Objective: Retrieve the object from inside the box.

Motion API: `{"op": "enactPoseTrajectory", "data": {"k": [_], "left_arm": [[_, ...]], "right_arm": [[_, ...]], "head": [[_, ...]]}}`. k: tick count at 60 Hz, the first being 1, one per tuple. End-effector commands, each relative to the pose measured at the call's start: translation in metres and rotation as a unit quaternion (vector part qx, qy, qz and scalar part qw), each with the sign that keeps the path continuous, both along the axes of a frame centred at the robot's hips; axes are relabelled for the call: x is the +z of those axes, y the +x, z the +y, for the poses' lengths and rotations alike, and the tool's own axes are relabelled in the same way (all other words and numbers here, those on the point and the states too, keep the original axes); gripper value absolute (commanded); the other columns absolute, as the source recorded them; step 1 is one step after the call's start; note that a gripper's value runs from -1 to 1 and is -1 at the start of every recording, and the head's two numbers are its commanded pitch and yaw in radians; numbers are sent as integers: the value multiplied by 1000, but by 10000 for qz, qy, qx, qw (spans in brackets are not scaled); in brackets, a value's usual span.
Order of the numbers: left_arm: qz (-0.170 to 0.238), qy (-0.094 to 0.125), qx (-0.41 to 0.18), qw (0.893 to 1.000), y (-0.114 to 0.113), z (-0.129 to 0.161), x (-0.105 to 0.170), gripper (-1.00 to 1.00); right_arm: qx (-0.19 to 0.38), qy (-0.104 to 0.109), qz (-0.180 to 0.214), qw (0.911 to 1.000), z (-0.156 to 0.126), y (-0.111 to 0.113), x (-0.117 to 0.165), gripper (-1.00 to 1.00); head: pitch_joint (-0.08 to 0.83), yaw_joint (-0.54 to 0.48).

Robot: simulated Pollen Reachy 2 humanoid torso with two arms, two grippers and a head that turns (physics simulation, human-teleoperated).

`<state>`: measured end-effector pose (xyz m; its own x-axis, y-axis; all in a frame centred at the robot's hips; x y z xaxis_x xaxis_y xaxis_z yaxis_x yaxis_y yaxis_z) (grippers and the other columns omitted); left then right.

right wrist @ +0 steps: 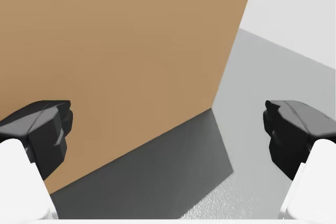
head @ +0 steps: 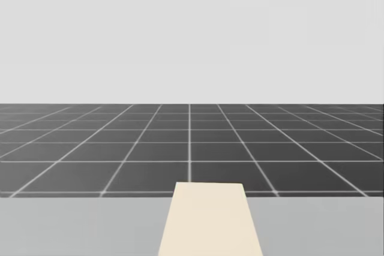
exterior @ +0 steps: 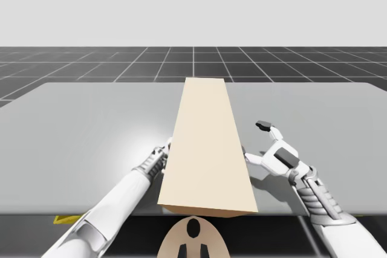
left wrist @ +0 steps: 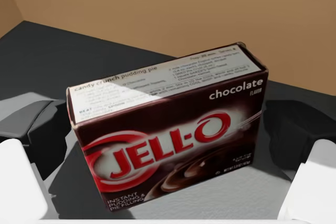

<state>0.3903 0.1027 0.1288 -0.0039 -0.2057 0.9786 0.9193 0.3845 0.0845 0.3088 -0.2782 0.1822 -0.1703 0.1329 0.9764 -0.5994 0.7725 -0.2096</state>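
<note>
Upright brown carton (left wrist: 168, 135) inside tan box (exterior: 208, 149)

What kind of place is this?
Probably a simulated test scene, not a real room: a flat grey table, a dark grid floor running to a blank backdrop, and one plain tan box.

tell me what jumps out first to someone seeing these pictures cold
A tall tan box stands in the middle of the grey table, with one of my arms at each side. In the left wrist view, a small dark brown box sits between the open fingers of my left gripper, with tan walls behind it. My right gripper hangs open beside the tan box's outer wall.
</note>
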Motion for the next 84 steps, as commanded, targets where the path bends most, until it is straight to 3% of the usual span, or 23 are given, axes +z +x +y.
{"op": "enactPoseTrajectory", "data": {"k": [1,7,10,11,21,32,55,71,84], "left_arm": [[244,-349,-529,9977,-7,-48,-3,-1000],[248,-335,-634,9971,-7,-53,-3,-1000],[225,-354,-653,9970,-7,-55,-3,-706],[263,-349,-732,9964,-7,-56,-3,992],[224,-326,-701,9968,-7,-51,-2,1000],[122,-337,-470,9983,-7,-22,7,1000],[-336,-427,481,9974,-32,88,36,1000],[-471,-553,1358,9881,-55,167,46,1000],[-653,-697,1831,9784,-54,205,64,1000]], "right_arm": [[30,-10,-19,10000,0,0,0,-1000],[34,-21,-15,10000,0,0,0,-1000],[35,-28,-10,10000,0,1,0,-1000],[44,-27,-13,10000,0,0,0,-1000],[67,-29,-9,10000,0,0,-1,-1000],[66,-23,-4,10000,0,0,-1,-1000],[54,-12,-17,10000,0,-1,0,-1000],[53,12,-24,10000,-1,0,1,-1000],[52,38,-22,10000,-2,-1,2,-1000]], "head": [[4,-12],[6,-14],[7,-15],[9,-15],[12,-16],[12,-16],[4,-5],[4,0],[2,0]]}}
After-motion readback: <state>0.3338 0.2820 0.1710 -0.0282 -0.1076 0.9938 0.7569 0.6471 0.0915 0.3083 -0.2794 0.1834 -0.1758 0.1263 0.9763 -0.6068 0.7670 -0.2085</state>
